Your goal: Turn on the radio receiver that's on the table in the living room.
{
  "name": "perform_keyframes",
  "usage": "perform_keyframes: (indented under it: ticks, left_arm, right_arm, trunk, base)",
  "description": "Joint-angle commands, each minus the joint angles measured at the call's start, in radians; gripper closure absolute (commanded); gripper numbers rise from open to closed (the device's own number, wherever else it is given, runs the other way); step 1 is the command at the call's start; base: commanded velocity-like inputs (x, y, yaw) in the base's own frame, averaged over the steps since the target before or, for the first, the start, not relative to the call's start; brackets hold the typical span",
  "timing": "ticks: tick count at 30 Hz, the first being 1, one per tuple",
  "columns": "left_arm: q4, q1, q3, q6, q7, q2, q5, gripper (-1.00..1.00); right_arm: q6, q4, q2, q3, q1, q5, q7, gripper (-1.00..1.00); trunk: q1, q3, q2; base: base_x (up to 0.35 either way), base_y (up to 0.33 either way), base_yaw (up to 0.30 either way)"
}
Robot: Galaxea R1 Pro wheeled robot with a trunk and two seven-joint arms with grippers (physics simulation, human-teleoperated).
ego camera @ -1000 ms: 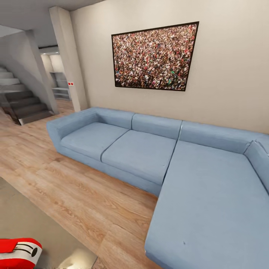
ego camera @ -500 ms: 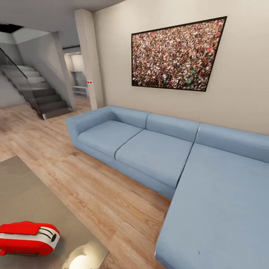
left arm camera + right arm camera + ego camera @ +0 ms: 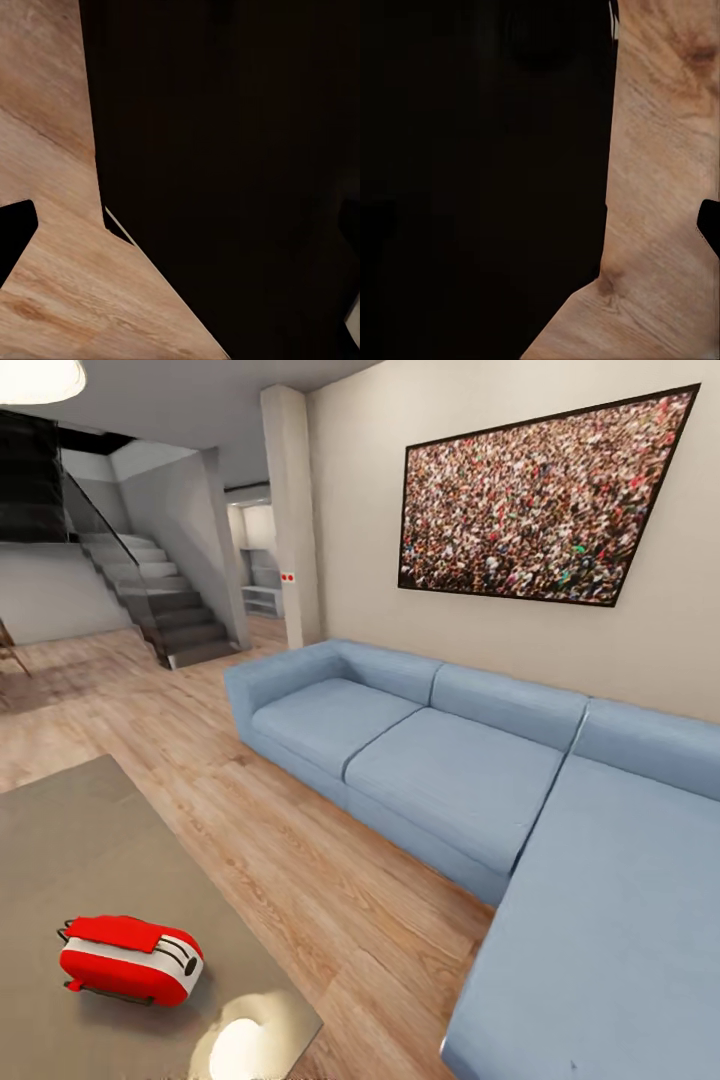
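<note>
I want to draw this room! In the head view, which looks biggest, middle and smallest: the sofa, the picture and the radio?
1. Sofa: largest, spreading across most of the view's right half.
2. Picture: clearly smaller.
3. Radio: smallest, though it sits nearest the camera on the table.

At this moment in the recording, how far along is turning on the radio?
Done: the robot is in the living room, with the blue sofa and framed crowd picture ahead, and the radio receiver lies in the head view on the table. In hand: the approach; nothing is touching the radio. Left: bringing a gripper to it and switching it on. The wrist views show wood floor beside dark shapes.
</note>
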Motion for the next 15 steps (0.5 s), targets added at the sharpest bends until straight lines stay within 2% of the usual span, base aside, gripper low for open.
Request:
perform_keyframes:
  ticks: [1,15]
  left_arm:
    - [0.000,0.000,0.000,0.000,0.000,0.000,0.000,-1.00]
    - [0.000,0.000,0.000,0.000,0.000,0.000,0.000,-1.00]
  right_arm:
    - [0.000,0.000,0.000,0.000,0.000,0.000,0.000,-1.00]
    - [0.000,0.000,0.000,0.000,0.000,0.000,0.000,-1.00]
  trunk:
    - [0.000,0.000,0.000]
    - [0.000,-0.007,0.000]
  base:
    - [0.000,0.000,0.269]
    - [0.000,0.000,0.268]
